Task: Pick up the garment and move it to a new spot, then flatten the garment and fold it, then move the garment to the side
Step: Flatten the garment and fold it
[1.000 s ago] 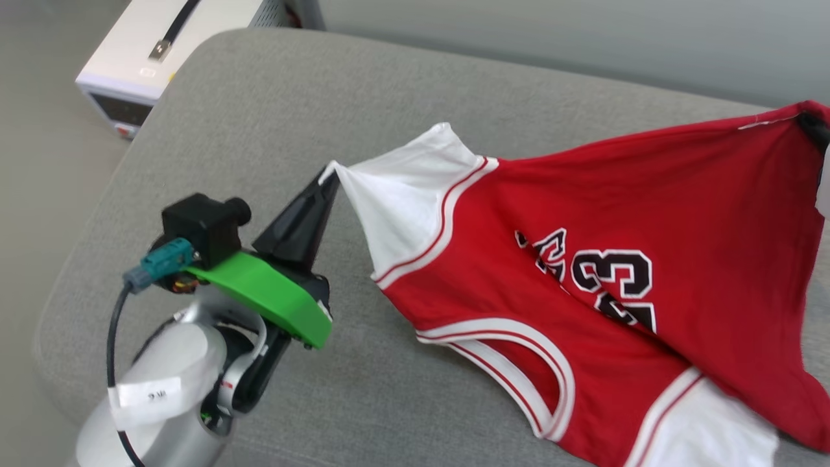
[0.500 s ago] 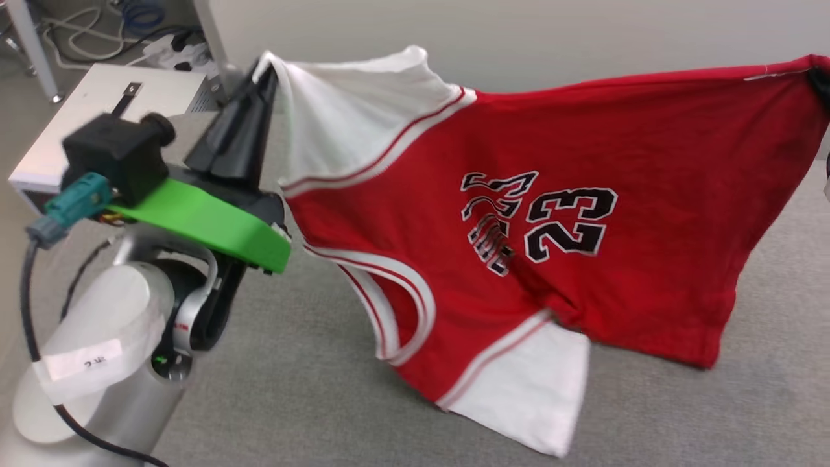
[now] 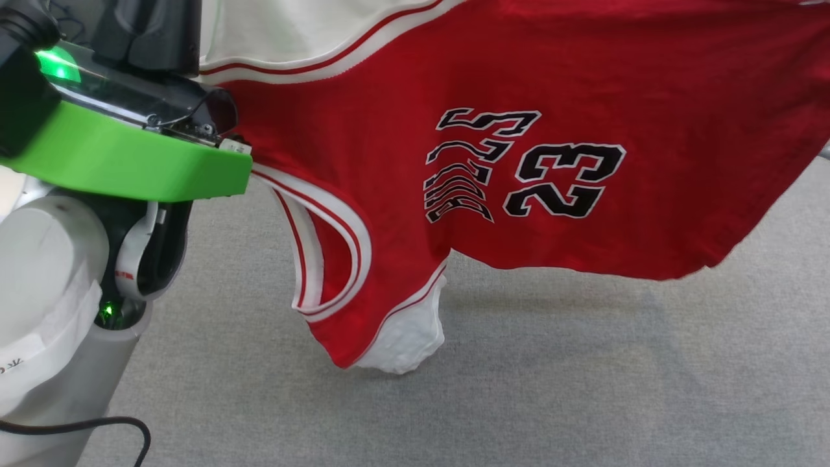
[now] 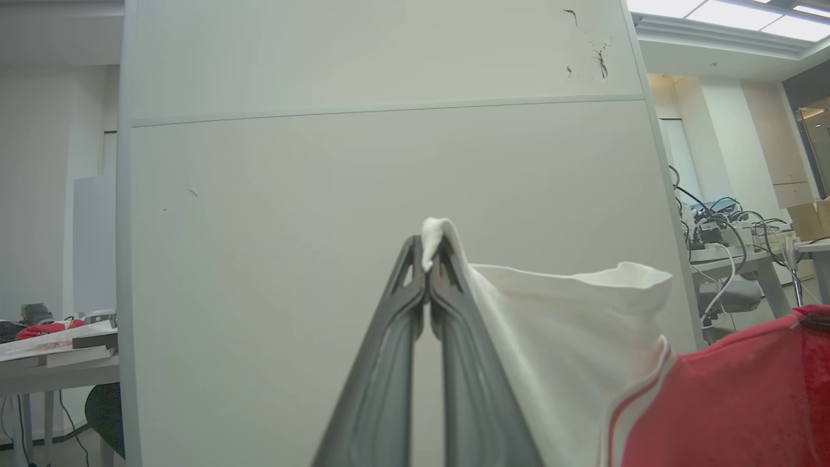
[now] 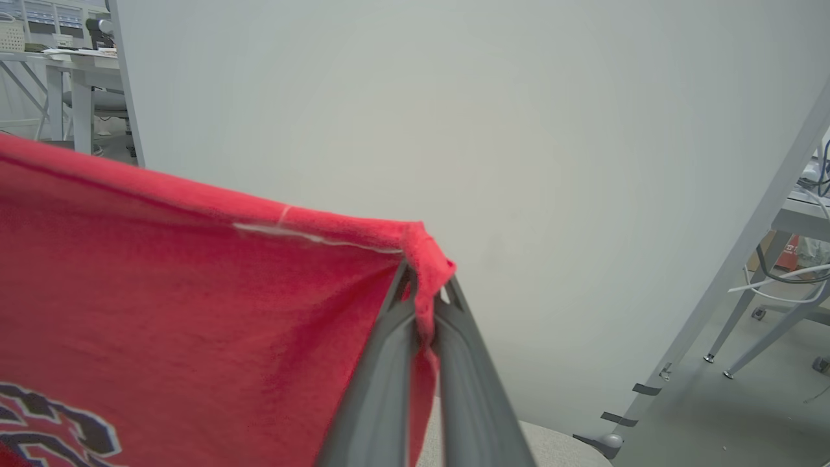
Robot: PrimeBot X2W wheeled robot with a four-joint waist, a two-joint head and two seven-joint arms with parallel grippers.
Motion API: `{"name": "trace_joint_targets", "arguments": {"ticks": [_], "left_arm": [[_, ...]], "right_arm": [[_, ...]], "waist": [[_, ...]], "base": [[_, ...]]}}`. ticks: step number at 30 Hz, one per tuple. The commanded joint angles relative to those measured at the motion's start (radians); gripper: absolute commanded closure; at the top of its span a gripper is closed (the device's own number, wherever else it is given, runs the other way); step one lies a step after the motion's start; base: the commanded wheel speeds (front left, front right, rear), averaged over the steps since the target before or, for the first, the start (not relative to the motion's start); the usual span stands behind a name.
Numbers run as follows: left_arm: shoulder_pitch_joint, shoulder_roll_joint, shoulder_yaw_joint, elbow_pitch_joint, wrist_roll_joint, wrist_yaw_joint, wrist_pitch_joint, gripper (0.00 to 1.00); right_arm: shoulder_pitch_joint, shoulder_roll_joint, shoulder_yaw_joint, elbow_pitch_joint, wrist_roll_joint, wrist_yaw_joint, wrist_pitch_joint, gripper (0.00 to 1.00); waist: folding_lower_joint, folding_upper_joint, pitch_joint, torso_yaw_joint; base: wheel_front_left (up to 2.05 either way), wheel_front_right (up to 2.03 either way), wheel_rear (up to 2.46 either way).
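Observation:
The garment (image 3: 583, 78), red with black "23" lettering, hangs spread out sideways above the grey cushion (image 3: 583, 389). My left gripper (image 4: 428, 256) is shut on the tip of a white sleeve (image 4: 570, 337). A red corner of the hem (image 5: 425, 259) is pinched in my right gripper (image 5: 425, 285), which is shut too. In the head view the left arm's green mount (image 3: 130, 162) sits at the left edge beside the striped neckline (image 3: 331, 246). The other white sleeve (image 3: 405, 340) dangles lowest; I cannot tell whether it touches the cushion.
A pale partition wall (image 4: 324, 162) stands close behind the raised garment. Desks with cables (image 4: 733, 246) are beyond it on one side and a cluttered table (image 4: 52, 350) on the other. Table legs (image 5: 758, 311) stand on the floor past the cushion's rounded edge (image 5: 564, 447).
Both grippers have risen with the garment, which went from lying partly on the cushion to hanging stretched between them. The head camera has also shifted, so the left arm looms closer.

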Motion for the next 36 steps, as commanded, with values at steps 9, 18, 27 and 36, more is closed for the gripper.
{"name": "trace_joint_targets", "arguments": {"ticks": [9, 18, 27, 36], "left_arm": [[-0.088, 0.065, 0.017, -0.053, 0.027, -0.001, 0.063, 1.00], [-0.291, 0.131, 0.020, 0.015, 0.037, -0.098, 0.132, 1.00], [-0.602, 0.162, 0.031, 0.207, 0.059, -0.224, 0.139, 1.00], [-0.997, 0.121, -0.016, 0.544, 0.153, -0.308, 0.063, 1.00]], "right_arm": [[0.009, 0.040, -0.069, -0.092, -0.058, -0.001, -0.006, 1.00], [-0.149, 0.046, -0.078, -0.076, -0.134, -0.001, -0.040, 1.00], [-0.435, 0.081, -0.034, 0.065, -0.185, -0.001, -0.114, 1.00], [-0.809, 0.164, 0.058, 0.358, -0.282, -0.001, -0.263, 1.00]], "waist": [[0.0000, -0.0001, 0.113, -0.021], [0.0000, -0.0001, 0.280, -0.027], [0.0000, -0.0001, 0.494, -0.045], [0.0000, -0.0001, 0.671, -0.074]], "base": [[0.00, 0.00, 0.00], [0.00, 0.00, 0.00], [0.00, 0.00, 0.00], [0.00, 0.00, 0.00]]}}
